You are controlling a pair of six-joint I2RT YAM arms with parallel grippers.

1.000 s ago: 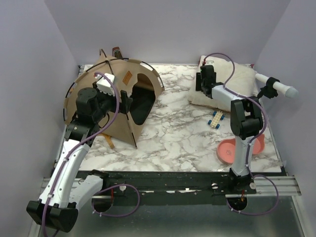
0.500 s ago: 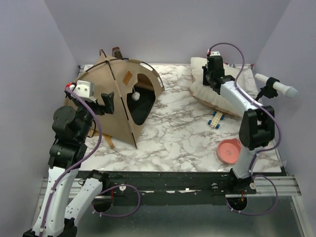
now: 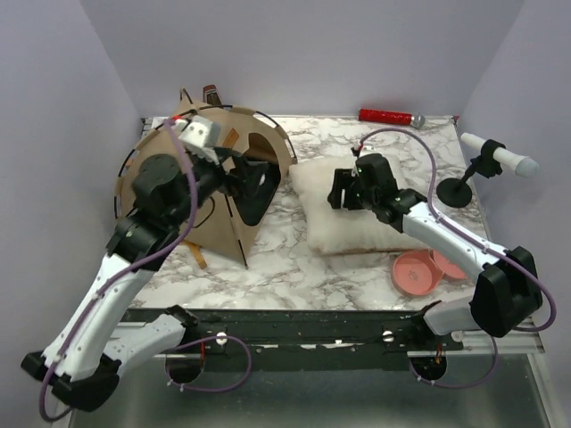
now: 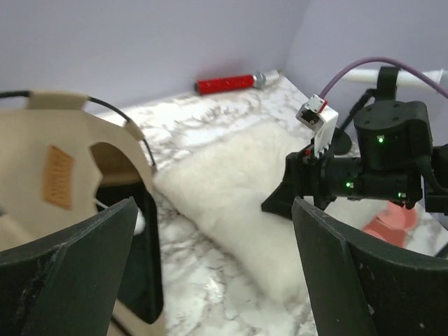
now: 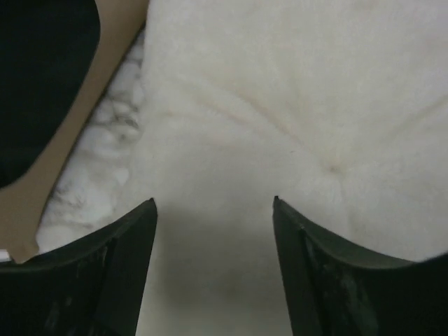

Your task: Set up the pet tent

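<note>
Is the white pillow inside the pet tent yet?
No, the pillow lies on the table, outside the doorway of the pet tent.

White arms with black joints, purple cables and dark jaws.

Marble-look table: tan pet tent back L, white fluffy pillow centre, just beside it. Red tube at rear edge, pink bowls front R, black stand R side.
</note>
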